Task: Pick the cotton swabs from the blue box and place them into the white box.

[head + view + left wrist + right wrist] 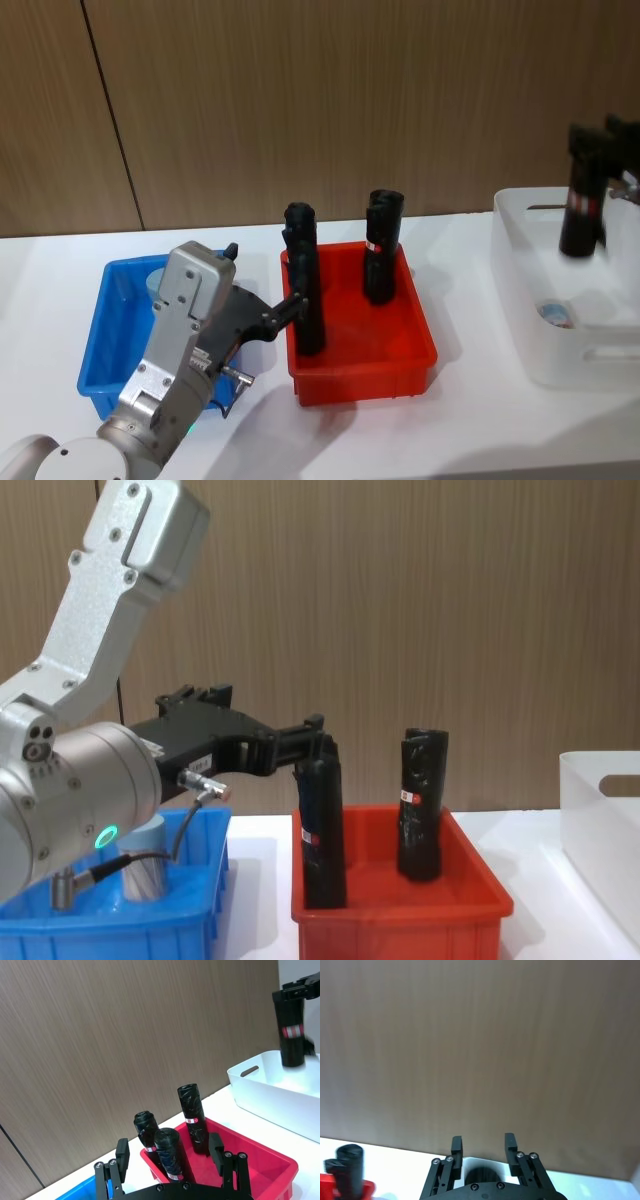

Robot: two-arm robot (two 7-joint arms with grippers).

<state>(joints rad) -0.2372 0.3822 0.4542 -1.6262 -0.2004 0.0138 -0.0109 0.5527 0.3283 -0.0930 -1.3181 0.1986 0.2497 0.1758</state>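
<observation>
Left hand (297,306) hangs above the gap between the blue box (100,340) and the red bin (400,375), fingers spread with nothing between them; from the chest its tips sit close to a black cylinder (322,830) standing at the red bin's left side. Right hand (610,140) is raised over the white box (560,375) at far right, opening around a black cylinder (582,215) that hangs upright.

One cotton swab jar (145,865) stands upright in the blue box, pale cap up, long axis vertical. It lies left of and below the left hand, back toward the arm's own wrist. A pale-capped item (556,313) rests on the white box floor, likely another jar.

Judgement: left arm is the nearer one by far. Its hand points rightward at the red bin, away from the jar, so it must draw back left and come down over the cap.
</observation>
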